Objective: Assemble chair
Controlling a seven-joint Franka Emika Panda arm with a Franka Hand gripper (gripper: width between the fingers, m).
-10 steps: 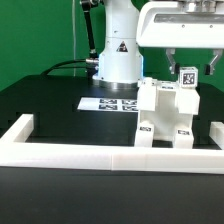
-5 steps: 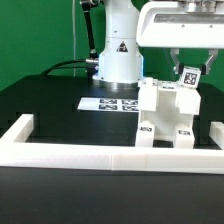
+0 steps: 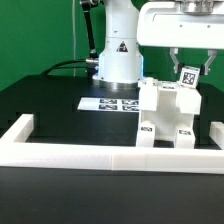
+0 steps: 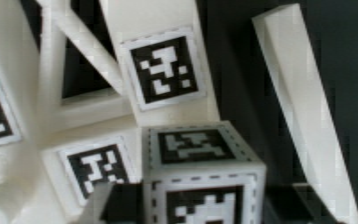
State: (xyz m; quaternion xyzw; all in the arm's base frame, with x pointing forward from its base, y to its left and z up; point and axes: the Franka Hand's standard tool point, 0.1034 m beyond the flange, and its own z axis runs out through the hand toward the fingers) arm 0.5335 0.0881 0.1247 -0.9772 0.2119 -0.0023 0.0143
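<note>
Gripper: the two-finger gripper (image 3: 190, 67) hangs over the chair at the exterior view's right. Its jaws are drawn narrow and closed on the tagged block.
Tagged block: a small white plastic cube-like block (image 3: 187, 77) with black-and-white square tags. It sits tilted between the fingertips, at the top of the chair.
Chair: a chunky white plastic structure of slabs and legs (image 3: 165, 108). It stands on the table just behind the border rail, toward the exterior view's right.
Marker board: a thin flat white board with printed tags (image 3: 108, 103). It lies flat beside the chair, in front of the white robot base (image 3: 118, 62).
Border rail: a long white rail (image 3: 100, 152) running along the near edge.
Table: a black matte surface (image 3: 45, 105).
Wrist view: tagged faces fill the close frame, and the fingertips cannot be made out.
</note>
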